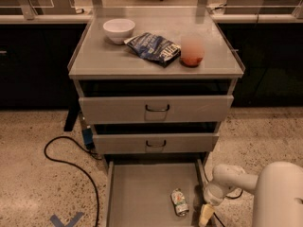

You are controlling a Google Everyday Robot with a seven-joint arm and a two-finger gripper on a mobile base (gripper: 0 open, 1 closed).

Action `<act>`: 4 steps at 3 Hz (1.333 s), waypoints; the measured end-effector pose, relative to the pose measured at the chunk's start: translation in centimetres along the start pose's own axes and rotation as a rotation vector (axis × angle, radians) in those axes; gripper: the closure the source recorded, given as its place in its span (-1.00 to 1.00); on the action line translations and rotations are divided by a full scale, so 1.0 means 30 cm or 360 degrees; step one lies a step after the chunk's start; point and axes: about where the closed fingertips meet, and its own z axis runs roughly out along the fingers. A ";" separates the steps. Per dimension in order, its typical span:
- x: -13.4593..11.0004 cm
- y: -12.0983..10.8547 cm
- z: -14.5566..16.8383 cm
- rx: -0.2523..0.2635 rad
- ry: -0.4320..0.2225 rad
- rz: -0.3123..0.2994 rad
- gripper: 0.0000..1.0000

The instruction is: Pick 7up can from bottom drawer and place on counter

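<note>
gripper (pixel 206 215) at btm drawer (pixel 142 193) rt wall, 7up can (pixel 179 202) near, not touching

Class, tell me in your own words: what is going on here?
A robot arm's tool hangs at the right edge of the open bottom drawer. The can lies on its side on the drawer floor, untouched. The counter above carries a bowl, a chip bag and an apple.

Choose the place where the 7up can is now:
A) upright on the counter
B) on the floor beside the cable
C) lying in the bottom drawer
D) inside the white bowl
C: the can lies on its side on the drawer floor, with the gripper apart from it at the drawer's right edge.
</note>
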 end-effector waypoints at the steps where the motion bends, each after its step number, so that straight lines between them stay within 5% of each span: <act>1: -0.190 0.071 -0.047 -0.0037 -0.0126 -0.0248 -1.00; 3: -0.225 0.008 0.033 -0.0057 -0.0133 -0.0268 -1.00; 4: -0.333 -0.146 0.199 -0.0062 -0.0140 -0.0320 -1.00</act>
